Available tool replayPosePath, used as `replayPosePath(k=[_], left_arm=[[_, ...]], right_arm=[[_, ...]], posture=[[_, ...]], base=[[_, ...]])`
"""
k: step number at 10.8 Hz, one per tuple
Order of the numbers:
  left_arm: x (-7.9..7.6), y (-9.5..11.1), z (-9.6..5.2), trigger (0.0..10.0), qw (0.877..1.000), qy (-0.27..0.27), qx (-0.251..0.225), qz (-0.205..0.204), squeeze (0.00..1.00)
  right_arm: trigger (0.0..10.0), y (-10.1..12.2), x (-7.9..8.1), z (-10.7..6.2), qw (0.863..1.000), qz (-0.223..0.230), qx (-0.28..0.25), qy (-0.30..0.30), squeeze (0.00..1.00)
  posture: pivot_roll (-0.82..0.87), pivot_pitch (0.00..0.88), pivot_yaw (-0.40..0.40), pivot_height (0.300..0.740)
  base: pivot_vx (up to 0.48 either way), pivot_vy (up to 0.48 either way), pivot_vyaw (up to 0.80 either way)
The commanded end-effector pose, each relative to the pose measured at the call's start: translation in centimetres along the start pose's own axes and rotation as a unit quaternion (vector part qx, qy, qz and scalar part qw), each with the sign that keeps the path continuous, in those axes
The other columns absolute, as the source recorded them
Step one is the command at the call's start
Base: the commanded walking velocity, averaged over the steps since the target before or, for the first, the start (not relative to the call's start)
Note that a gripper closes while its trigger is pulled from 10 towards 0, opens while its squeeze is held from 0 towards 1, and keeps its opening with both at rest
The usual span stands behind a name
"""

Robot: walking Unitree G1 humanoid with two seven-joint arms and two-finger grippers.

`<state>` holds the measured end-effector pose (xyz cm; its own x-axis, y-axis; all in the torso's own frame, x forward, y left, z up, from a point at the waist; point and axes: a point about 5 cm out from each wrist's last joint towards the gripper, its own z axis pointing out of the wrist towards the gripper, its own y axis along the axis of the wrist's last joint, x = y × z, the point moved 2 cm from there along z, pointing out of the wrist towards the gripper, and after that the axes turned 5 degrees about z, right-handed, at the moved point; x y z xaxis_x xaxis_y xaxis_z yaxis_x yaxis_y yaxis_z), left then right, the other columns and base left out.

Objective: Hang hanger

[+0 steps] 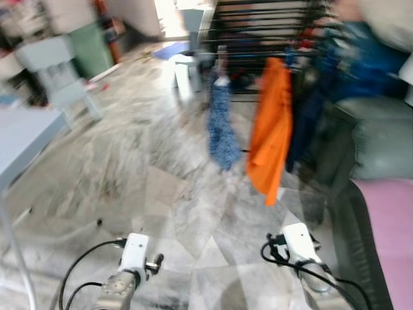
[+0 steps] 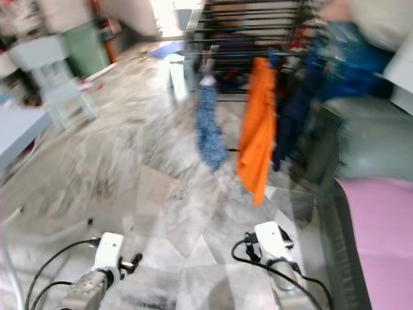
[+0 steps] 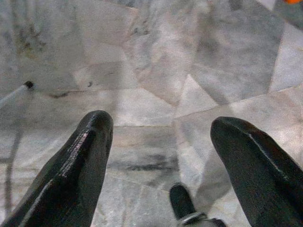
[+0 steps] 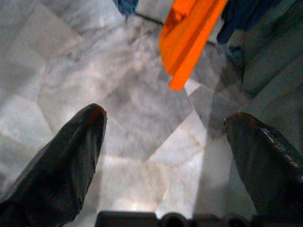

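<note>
No hanger can be made out; the head views are blurred. A black drying rack [image 1: 271,32] stands ahead, its top cut off. From it hang an orange garment [image 1: 271,132], a blue patterned cloth [image 1: 221,126] and dark blue clothes [image 1: 306,123]. Beside it on the right sits a grey-green sofa [image 1: 381,139] with a pink cushion [image 1: 393,239], partly out of frame. The left end effector [image 3: 158,165] and right end effector [image 4: 165,156] both hang low over the marble floor [image 1: 161,187], fingers spread apart, holding nothing. A pale blue surface [image 1: 22,139] edges the left.
</note>
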<state>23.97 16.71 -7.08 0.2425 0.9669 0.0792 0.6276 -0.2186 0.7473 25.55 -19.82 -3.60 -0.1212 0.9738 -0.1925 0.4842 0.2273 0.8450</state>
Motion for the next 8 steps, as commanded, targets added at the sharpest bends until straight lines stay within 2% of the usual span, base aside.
replayPosePath(k=[1,3,5,6,7,8], left_arm=[[0.6,-1.3,-0.4,10.0,1.0,0.011,0.029,0.003,0.0],[0.8,-1.6,-0.4,10.0,0.999,0.01,0.045,0.018,0.0],[1.3,-1.7,-0.5,10.0,0.998,0.012,0.058,0.038,0.0],[1.6,-2.2,-0.6,10.0,0.997,0.016,0.069,0.025,0.0],[1.9,-3.5,-1.1,10.0,0.995,0.026,0.093,-0.021,0.0],[2.4,-4.8,-1.7,10.0,0.992,0.039,0.117,-0.022,0.0]], right_arm=[[10.0,0.1,0.6,0.3,1.0,0.0,0.012,0.022,0.0],[10.0,-1.0,1.7,0.2,0.996,-0.005,0.052,0.068,0.0],[10.0,-1.9,4.1,-0.1,0.989,-0.018,0.065,0.13,0.0],[10.0,-2.0,4.7,0.2,0.99,-0.012,0.071,0.123,0.0],[10.0,-3.0,4.3,0.3,0.99,-0.056,0.099,0.084,0.0],[10.0,-3.9,3.6,0.2,0.99,-0.009,0.131,0.045,0.0]], posture=[[-0.12,0.0,0.101,0.74],[-0.11,0.0,0.11,0.74],[-0.07,0.0,0.081,0.74],[-0.05,0.0,0.075,0.74],[-0.02,0.0,0.057,0.74],[-0.01,0.0,0.05,0.74]], base=[[0.0,0.0,0.0],[0.0,0.0,0.0],[0.0,0.0,0.0],[0.0,0.0,0.0],[0.0,0.0,0.0],[0.0,0.0,0.0]])
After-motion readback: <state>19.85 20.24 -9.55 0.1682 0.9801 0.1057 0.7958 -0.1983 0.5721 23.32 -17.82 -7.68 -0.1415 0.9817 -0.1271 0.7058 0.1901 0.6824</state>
